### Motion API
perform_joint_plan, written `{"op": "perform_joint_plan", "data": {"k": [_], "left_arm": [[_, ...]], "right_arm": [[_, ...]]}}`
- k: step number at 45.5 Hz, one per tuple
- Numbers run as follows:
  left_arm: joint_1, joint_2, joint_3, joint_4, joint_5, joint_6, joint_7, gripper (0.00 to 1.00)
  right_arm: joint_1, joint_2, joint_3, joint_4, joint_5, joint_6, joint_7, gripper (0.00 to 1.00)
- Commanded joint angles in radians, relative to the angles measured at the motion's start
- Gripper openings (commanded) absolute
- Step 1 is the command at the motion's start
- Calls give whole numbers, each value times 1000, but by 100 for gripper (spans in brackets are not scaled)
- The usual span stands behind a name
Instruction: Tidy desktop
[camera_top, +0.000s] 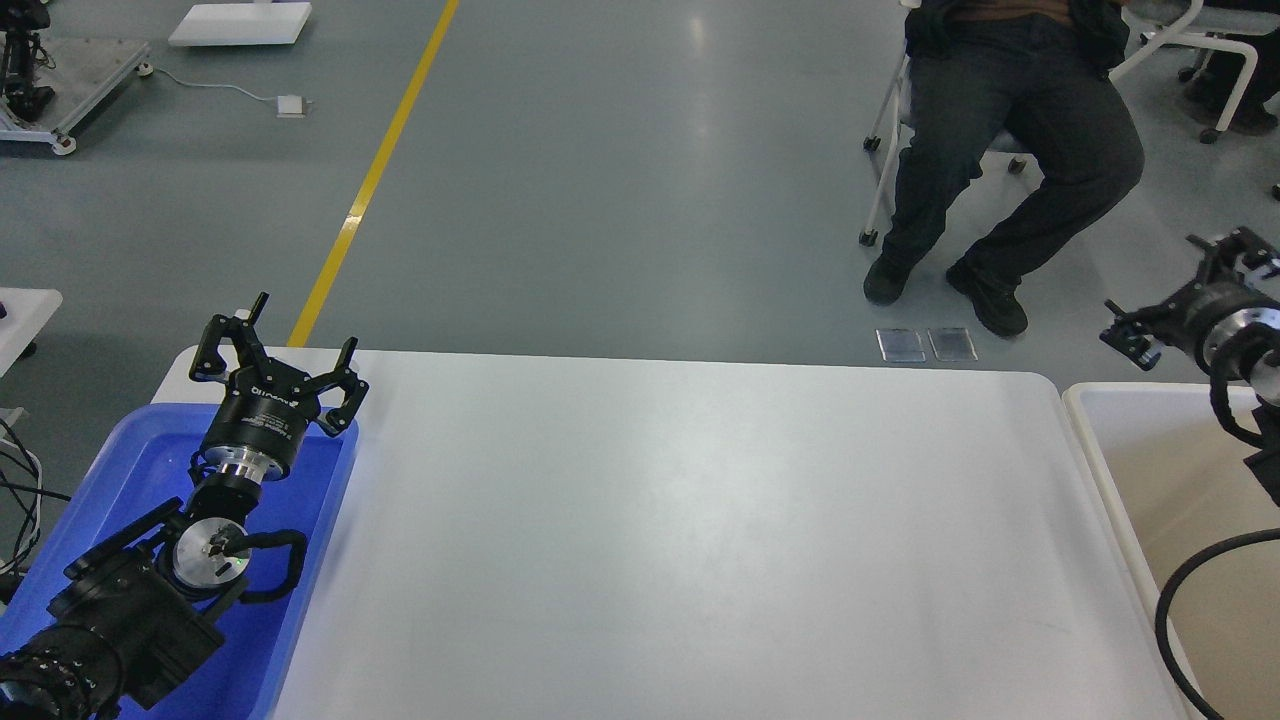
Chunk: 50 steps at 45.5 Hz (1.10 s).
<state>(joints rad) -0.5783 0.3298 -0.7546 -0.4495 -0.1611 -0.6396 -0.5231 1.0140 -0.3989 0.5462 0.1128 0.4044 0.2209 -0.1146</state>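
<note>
The desktop (700, 520) is a large white tabletop with rounded corners, and no loose object shows on it. My left gripper (285, 345) is open and empty. It hovers over the far end of the blue tray (130, 450), at the desktop's left edge. My right gripper (1168, 292) is open and empty. It is raised above the far rim of the off-white bin (1110, 470), at the desktop's right edge. The rest of the right arm is cut off by the view's edge.
A person (1000, 150) sits on a wheeled chair on the grey floor beyond the desktop's far right corner. A yellow floor line (370, 180) runs back from the far left corner. A small white table (20, 320) stands at the left edge.
</note>
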Motion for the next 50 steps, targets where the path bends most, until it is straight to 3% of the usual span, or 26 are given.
{"op": "perform_joint_plan", "data": {"k": [1,10,27,50], "left_arm": [[0,0,0,0,0,0,0,100],[0,0,0,0,0,0,0,100],[0,0,0,0,0,0,0,100],[0,0,0,0,0,0,0,100]], "right_arm": [[47,100,118,18,1,178,-4,100],[40,181,126,87,2,299,-4,100],[-58,397,290,94,4,396,0,100],[-206,399,357,96,5,449,1,100]]}}
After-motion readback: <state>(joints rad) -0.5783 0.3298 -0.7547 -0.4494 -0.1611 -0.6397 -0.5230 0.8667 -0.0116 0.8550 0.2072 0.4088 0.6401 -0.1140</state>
